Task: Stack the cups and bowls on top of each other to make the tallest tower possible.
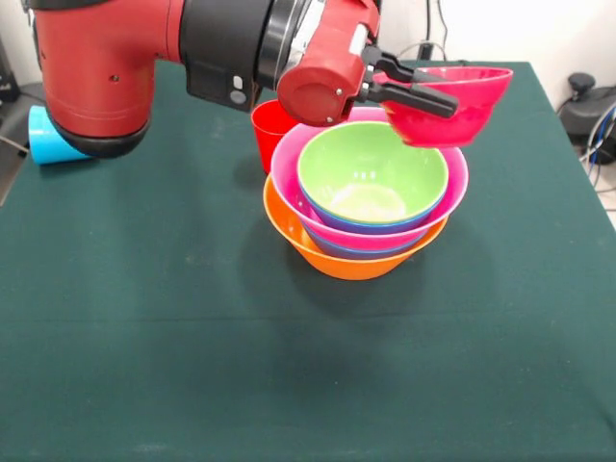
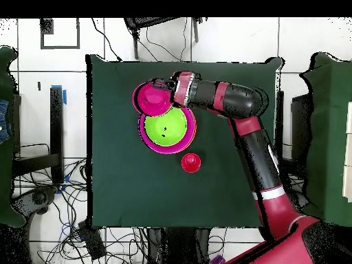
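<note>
The tower stands mid-table: a big orange bowl point(image 1: 339, 260) as base, with a pink bowl point(image 1: 286, 166), blue and purple rims and a lime green bowl point(image 1: 371, 175) nested in it; the green bowl also shows in the overhead view point(image 2: 165, 128). My gripper point(image 1: 435, 97) is shut on the rim of the small pink bowl point(image 1: 452, 108), held tilted above the tower's near right side, at its upper left in the overhead view point(image 2: 152, 99). A red cup point(image 1: 267, 130) stands upright just behind the tower. A light blue cup point(image 1: 48, 136) lies on its side at far left. The lime green cup is out of view.
The dark green table point(image 1: 144, 366) ends well to the right of the tower's side in the front view. My bulky red arm point(image 1: 106, 67) hangs over the table's far left. Cables and chairs point(image 2: 41, 199) surround the table on the floor.
</note>
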You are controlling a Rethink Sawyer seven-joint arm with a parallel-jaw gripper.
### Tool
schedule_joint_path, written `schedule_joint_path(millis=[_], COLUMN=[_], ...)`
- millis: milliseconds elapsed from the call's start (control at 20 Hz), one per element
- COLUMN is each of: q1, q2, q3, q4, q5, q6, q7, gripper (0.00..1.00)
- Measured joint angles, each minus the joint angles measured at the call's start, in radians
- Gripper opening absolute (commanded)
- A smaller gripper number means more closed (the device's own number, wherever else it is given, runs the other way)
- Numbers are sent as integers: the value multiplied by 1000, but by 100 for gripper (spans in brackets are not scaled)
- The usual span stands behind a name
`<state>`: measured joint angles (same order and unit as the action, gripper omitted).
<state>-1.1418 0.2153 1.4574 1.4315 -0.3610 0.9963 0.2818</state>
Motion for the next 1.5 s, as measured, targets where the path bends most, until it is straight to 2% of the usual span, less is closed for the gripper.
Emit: schedule_joint_path(millis=[800, 1350, 1400, 1500], q1=[-16, -24, -22, -22], q2=[66, 85, 79, 77], q3=[-56, -117, -136, -139], q4=[-55, -113, -122, -123], q5=[0, 0, 0, 0], q6=[5, 78, 100, 102], q7=[-20, -119, -135, -135], gripper=[0, 0, 100, 100])
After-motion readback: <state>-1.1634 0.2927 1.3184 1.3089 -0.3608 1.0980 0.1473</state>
